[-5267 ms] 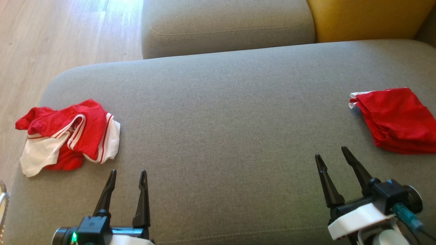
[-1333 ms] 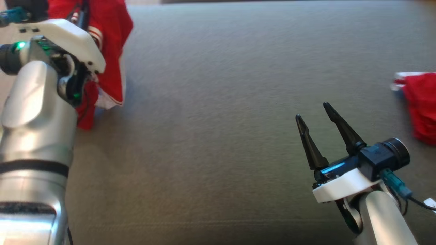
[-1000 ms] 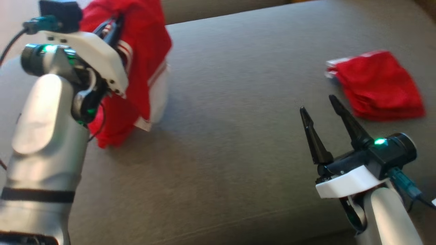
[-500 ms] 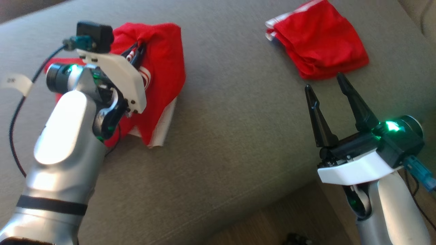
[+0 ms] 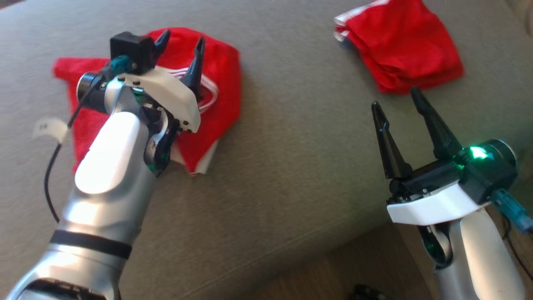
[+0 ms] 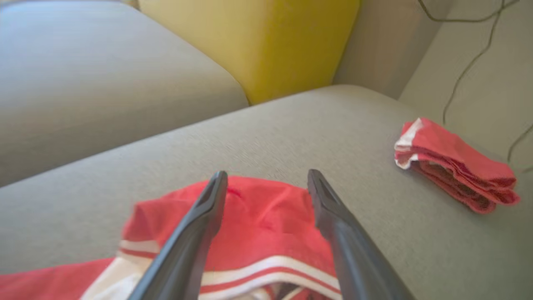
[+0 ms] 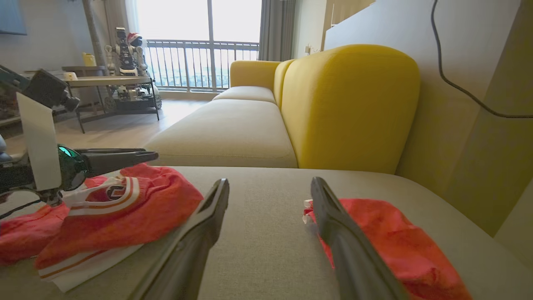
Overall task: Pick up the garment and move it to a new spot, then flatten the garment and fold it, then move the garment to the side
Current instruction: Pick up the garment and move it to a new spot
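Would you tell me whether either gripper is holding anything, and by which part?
Nothing is held: left gripper open above the crumpled garment, right gripper open and empty.

In the head view much of the garment (image 5: 220, 83) is covered by the left arm (image 5: 112, 166), and the folded cloth (image 5: 399, 46) is cut by the top edge. A dark thing (image 5: 366, 291) on the floor is cut by the bottom edge and cannot be made out. In the left wrist view the garment's near part is blurred and cut off. In the right wrist view its badge (image 7: 114, 192) is too small to be read, and the folded cloth is partly hidden behind a finger (image 7: 333, 225).
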You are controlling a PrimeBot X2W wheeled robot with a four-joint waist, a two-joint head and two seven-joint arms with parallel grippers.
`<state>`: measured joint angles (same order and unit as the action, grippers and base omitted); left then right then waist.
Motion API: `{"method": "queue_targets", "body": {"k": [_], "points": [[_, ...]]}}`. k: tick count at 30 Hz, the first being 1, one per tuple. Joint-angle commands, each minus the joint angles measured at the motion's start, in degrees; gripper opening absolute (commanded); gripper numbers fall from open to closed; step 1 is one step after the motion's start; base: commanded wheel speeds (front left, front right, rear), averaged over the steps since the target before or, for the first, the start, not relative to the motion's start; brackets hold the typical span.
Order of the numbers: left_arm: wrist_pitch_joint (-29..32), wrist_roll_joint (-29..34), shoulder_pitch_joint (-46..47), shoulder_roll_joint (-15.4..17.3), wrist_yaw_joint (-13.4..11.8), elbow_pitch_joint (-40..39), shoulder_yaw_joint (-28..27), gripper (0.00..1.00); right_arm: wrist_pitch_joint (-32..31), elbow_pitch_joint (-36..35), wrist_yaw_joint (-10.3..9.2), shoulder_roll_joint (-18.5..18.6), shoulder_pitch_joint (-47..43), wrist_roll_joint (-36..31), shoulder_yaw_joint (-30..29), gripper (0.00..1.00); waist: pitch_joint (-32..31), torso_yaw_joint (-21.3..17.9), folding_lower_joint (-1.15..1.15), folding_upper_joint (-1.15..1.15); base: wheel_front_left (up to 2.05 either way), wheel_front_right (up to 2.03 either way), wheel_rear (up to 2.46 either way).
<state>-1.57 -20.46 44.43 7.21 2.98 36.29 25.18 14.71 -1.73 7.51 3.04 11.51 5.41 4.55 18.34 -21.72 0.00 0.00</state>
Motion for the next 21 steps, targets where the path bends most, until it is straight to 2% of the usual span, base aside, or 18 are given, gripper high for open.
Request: {"method": "queue_targets", "body": {"k": [1, 6, 12, 21], "points": [[-1.99, 0.45, 0.96, 0.87, -0.72, -2.3, -1.46, 1.0, 0.29, -1.49, -0.02, -0.16, 0.31, -0.63, 1.14, 1.0, -2.66, 3.84, 0.0, 0.0, 0.0, 0.0, 0.0], [-8.43, 1.12, -4.74, -0.31, -2.78, -5.6, -0.61, 1.0, 0.29, -0.35, -0.02, -0.16, -1.04, -1.37, 1.36, 1.0, -5.87, 10.42, 0.0, 0.0, 0.0, 0.0, 0.0], [-11.97, 1.64, -14.69, -0.36, -6.36, -11.73, -0.38, 1.0, 0.29, 1.56, -0.02, -0.16, -3.14, -1.69, 1.66, 1.0, -9.27, 17.47, 0.0, 0.0, 0.0, 0.0, 0.0], [-13.39, 2.25, -29.86, -1.07, -9.41, -26.28, -3.64, 1.0, 0.29, 2.77, -0.02, -0.16, -5.61, -1.61, 0.64, 1.0, -12.49, 23.64, 0.0, 0.0, 0.0, 0.0, 0.0]]}}
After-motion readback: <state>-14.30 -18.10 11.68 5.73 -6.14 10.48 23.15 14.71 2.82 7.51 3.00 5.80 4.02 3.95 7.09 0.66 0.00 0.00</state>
